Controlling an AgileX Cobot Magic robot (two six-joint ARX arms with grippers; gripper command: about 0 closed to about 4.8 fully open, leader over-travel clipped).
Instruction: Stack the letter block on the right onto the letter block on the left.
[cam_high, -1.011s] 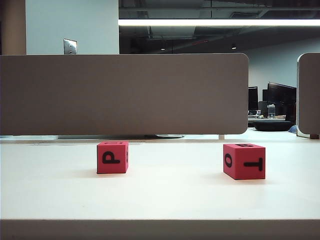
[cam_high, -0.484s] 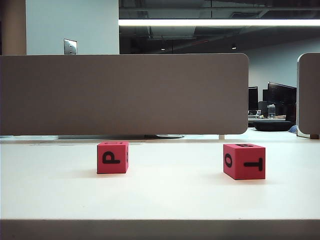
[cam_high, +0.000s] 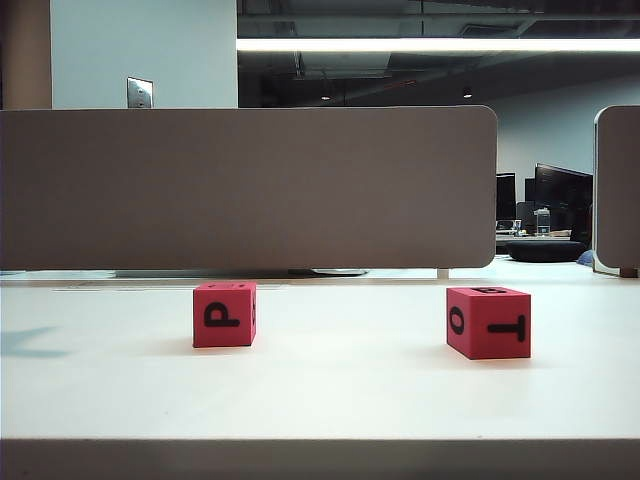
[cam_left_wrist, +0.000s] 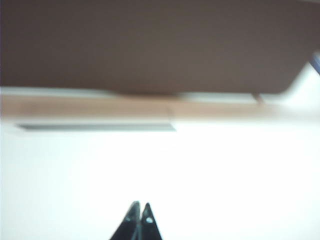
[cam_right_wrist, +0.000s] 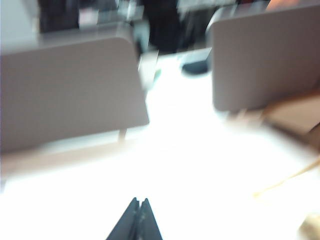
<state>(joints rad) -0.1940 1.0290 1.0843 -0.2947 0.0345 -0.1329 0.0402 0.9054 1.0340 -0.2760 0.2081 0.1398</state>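
Blocks are the whole job here, yet neither claw is anywhere near one. The left claw (cam_left_wrist: 139, 212) shows its two dark fingers pressed tip to tip with nothing between them, and beyond its tips the left wrist view gives only bare white table (cam_left_wrist: 210, 170) and the grey partition (cam_left_wrist: 150, 45); no block appears ahead of it. The right claw (cam_right_wrist: 138, 207) is likewise closed and empty, facing out over the table toward the gap between two partition panels, in a heavily blurred picture.

Neither arm appears in the exterior view, so both claws sit well apart from the blocks. A faint bluish shadow (cam_high: 30, 342) lies on the table at the far left edge.

The T block (cam_high: 489, 322), the one to be lifted, rests flat on the table on the right claw's side, with an O on its left face. The P block (cam_high: 224, 314), the base for the stack, stands squarely on the left, well apart from it. Nothing is stacked yet; the right claw looks best placed for the pick and would have to open first.
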